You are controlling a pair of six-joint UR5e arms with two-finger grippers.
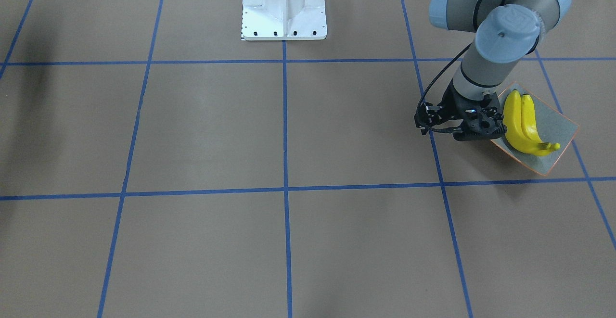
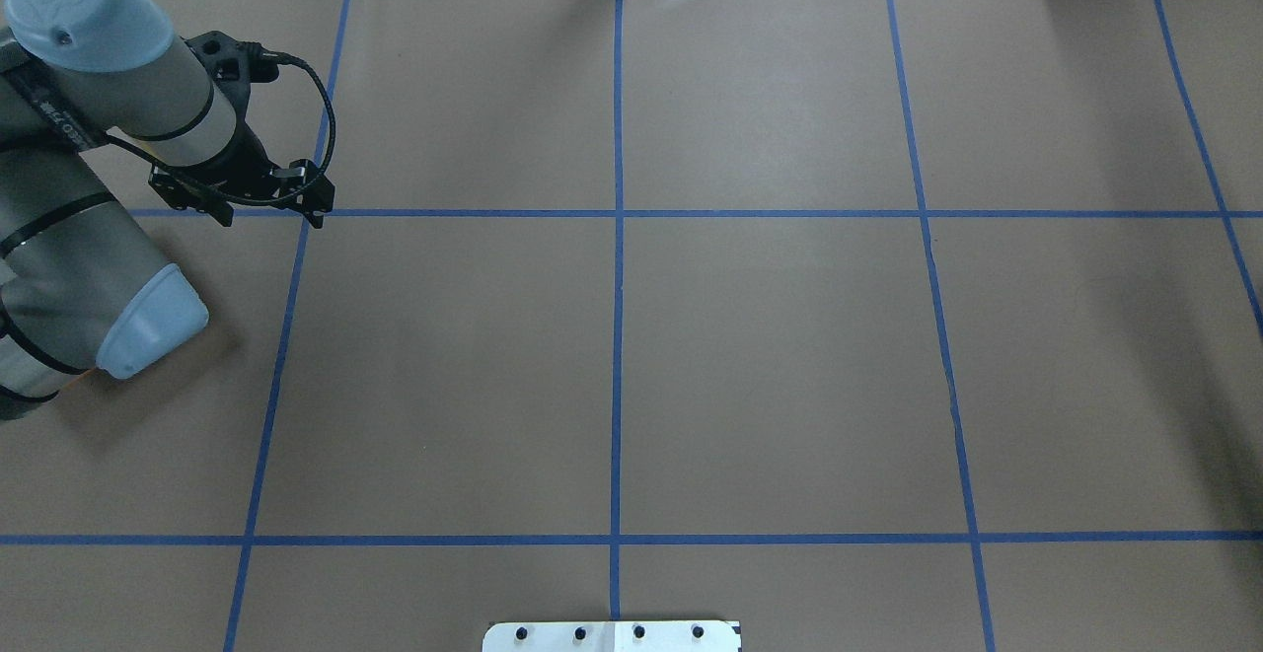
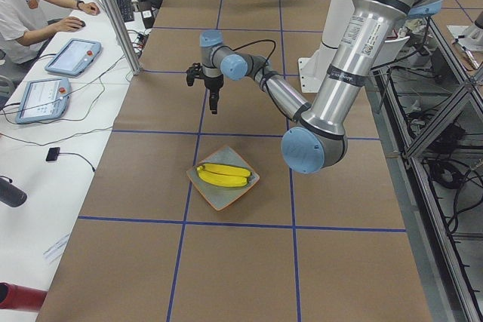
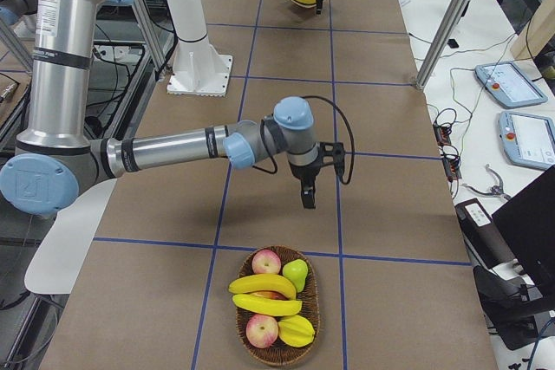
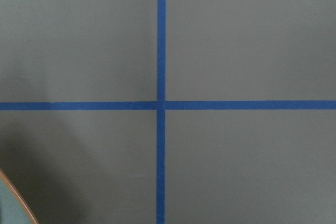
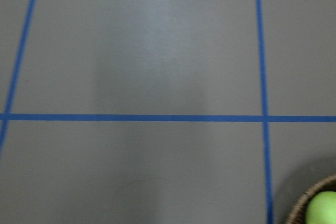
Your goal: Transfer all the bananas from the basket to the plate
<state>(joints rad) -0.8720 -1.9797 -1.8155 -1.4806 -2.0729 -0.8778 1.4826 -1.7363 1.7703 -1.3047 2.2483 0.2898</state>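
The plate (image 5: pixel 8 209) and the basket (image 6: pixel 303 199) are cut off at wrist-view corners

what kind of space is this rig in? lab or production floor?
Most likely a robotics research lab, not production: a table papered brown with a blue tape grid, a person seated at a side bench with teach pendants.
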